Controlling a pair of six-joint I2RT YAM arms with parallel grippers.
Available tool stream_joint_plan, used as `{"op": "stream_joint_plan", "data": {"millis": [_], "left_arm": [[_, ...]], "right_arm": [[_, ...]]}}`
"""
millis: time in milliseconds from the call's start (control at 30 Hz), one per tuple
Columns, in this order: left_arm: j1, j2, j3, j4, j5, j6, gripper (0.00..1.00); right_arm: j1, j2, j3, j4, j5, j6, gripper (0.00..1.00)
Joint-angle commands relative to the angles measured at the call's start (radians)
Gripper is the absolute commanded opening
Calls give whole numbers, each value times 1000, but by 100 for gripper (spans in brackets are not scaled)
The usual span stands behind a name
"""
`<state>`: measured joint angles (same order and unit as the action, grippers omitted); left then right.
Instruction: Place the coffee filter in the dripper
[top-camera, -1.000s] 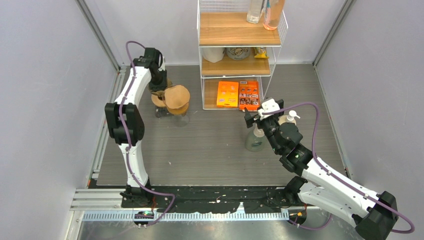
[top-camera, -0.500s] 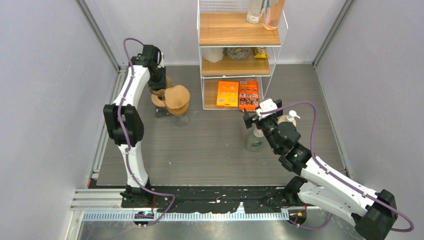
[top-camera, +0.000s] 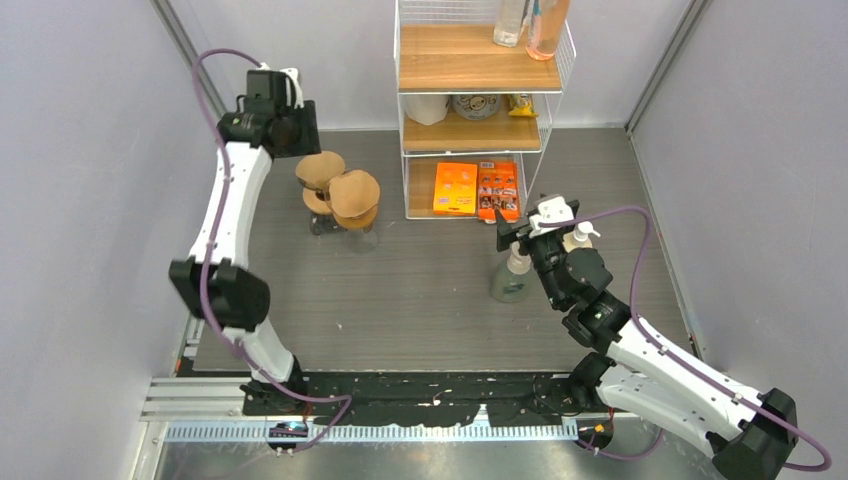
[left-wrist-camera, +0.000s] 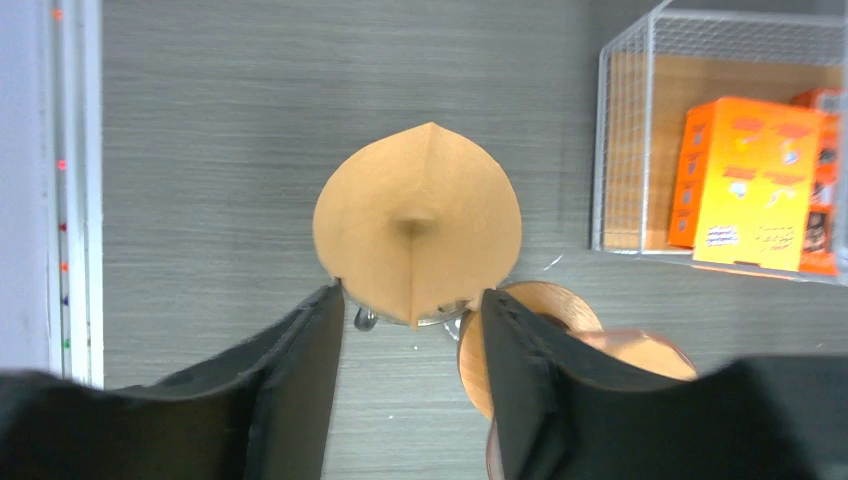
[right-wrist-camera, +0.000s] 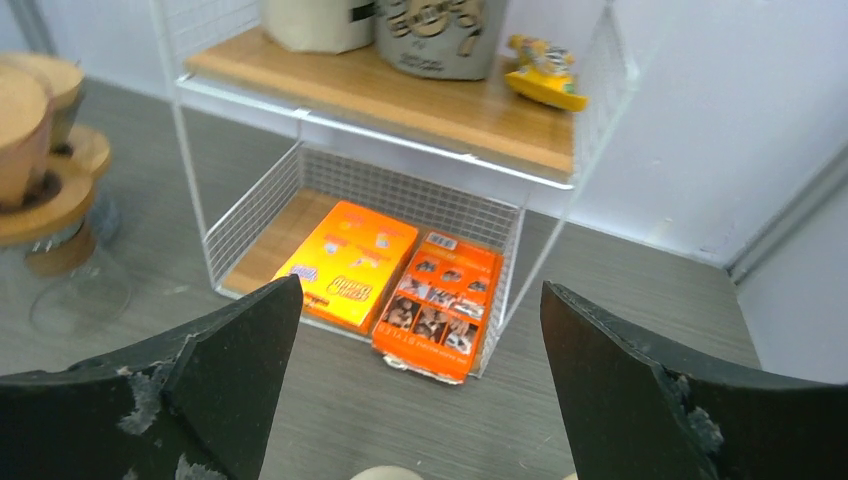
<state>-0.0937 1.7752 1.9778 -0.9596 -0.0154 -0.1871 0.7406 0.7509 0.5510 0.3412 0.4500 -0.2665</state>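
- Coffee filter (left-wrist-camera: 417, 235): brown paper cone, seated point-down on the glass dripper (left-wrist-camera: 361, 318), on the left half of the table (top-camera: 430, 290), toward the far wall.
- Just beside it: a wood-collared carafe (left-wrist-camera: 540, 310); touching or not, cannot tell.
- Left gripper (left-wrist-camera: 412, 295): raised above the filter, fingers apart, nothing between them.
- Right gripper (right-wrist-camera: 418, 290): spread wide, empty, over a spray bottle (top-camera: 511, 277), facing the wire shelf (right-wrist-camera: 400, 105) with orange boxes (right-wrist-camera: 348, 263) on the bottom tier.

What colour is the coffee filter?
Filter: plain tan-brown, no pattern. Shows best in the left wrist view.
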Motion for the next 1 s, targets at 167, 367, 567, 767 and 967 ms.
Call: {"op": "stream_joint_plan", "data": {"millis": [167,367,567,767,967], "left_arm": [[-1,-623,-580,424,-272,-48,99],[4,-938,-996,554,-486,-173,100],[9,-1127,-1206,641,-523,-254,100],[9,-1133,-1168,586,-533,-252,100],[9,-1137,-1185,574,-530,-244,100]], "right_arm": [[-193,-6,73,-58,347,240,95],[-388,-60,76,-224,478,405,95],[-464,-126,24,-241,558,475,96],[-465,-147,16,-250,519,509,95],[-465,-115,17,-235,500,484,95]]}}
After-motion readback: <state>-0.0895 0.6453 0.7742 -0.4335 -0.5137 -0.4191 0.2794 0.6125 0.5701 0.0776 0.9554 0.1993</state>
